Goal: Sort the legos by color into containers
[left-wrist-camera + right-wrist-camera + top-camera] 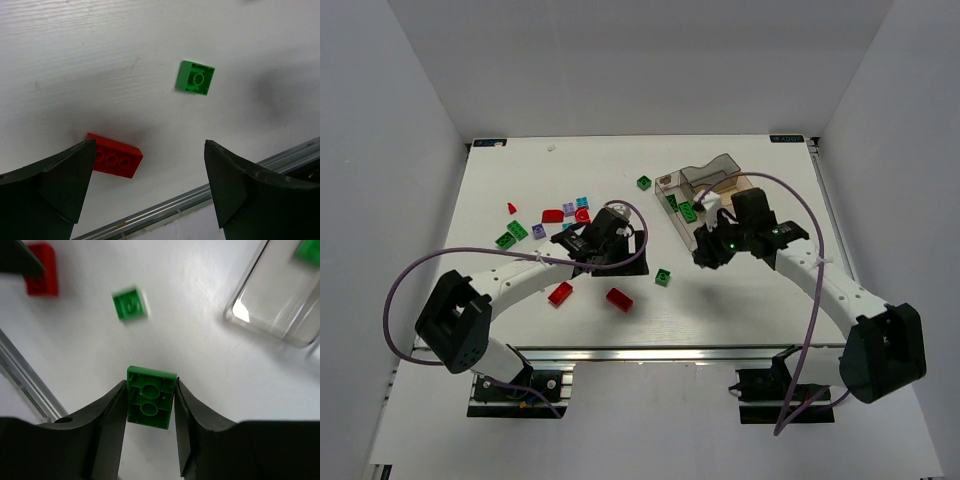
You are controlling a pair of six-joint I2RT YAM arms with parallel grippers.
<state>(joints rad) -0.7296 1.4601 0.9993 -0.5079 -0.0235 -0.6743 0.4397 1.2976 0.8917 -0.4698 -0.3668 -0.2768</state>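
Observation:
My right gripper (150,385) is shut on a green lego (150,399), held off the table with its hollow underside toward the camera. In the top view it (705,256) hangs just in front of the clear tray (665,181), whose near compartment holds green legos (685,210). My left gripper (150,144) stands wide open with nothing between its fingers, above a red lego (117,159) and short of a green lego (195,78). In the top view that gripper (620,262) is at mid-table, near the red lego (619,299) and green lego (663,277).
Loose legos in red, green, purple and cyan lie at the left centre (553,215), another red one (560,293) near the left arm, one green (644,182) behind. The tray corner (270,305) shows at the right wrist view's upper right. The metal rail (200,192) marks the near edge.

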